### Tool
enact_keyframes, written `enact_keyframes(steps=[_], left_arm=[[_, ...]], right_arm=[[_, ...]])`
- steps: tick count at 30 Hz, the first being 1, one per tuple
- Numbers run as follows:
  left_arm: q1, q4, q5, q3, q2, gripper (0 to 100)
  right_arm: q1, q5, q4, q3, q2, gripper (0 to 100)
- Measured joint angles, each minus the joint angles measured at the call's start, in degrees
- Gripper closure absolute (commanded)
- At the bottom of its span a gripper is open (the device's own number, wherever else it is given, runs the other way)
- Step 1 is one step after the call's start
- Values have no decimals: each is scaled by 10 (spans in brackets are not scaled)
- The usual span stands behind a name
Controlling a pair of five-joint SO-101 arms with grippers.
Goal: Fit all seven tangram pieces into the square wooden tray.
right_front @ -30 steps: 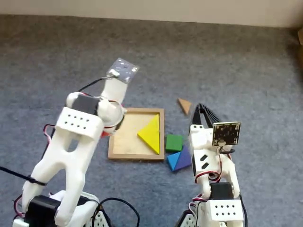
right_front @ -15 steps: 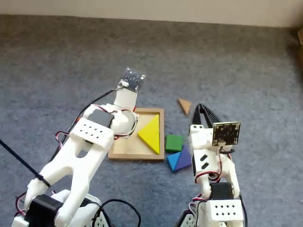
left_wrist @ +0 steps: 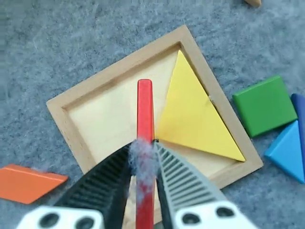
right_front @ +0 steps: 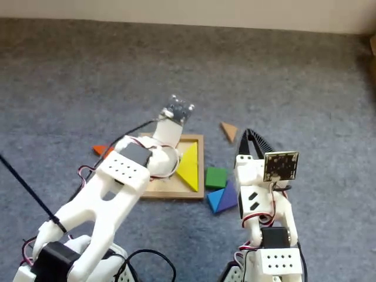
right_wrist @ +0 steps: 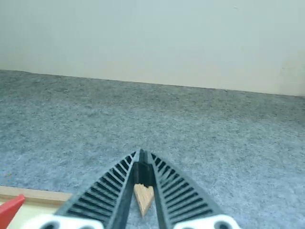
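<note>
Left arm has swung over square wooden tray [left_wrist: 62, 125]. Left gripper [left_wrist: 144, 148] pinches thin red wooden piece [left_wrist: 145, 109] on edge, tray directly below. Best tip it flat beside yellow wooden triangle [left_wrist: 193, 119] b4 release.

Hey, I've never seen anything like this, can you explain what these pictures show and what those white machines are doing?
They are two small robot arms, side by side on grey carpet. One picture looks down from a fixed camera; the other two come from a camera on each arm's wrist, looking along its claw. The left gripper pinches a red piece on edge over the square wooden tray, where a yellow triangle lies flat. Outside the tray lie a green square, a blue triangle, an orange piece and a small tan triangle. The right gripper is closed, near the tan triangle.
</note>
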State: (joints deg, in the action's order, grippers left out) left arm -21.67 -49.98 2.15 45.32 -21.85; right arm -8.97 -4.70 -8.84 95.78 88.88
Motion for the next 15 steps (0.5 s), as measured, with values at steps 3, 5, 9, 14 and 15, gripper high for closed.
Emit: enact_keyframes(steps=[3,5,9,14,15], left_arm=[[-1,2,-8,1,0,995],[1,9,-15,1,0,995],[0,42,-19,25,-1,995],[-3,67,-19,38,-1,995],[-3,68,-19,38,-1,995]], right_arm=[[0,0,0,0,0,988],[0,0,0,0,0,988],[0,0,0,0,0,988],[0,0,0,0,0,988],[0,0,0,0,0,988]])
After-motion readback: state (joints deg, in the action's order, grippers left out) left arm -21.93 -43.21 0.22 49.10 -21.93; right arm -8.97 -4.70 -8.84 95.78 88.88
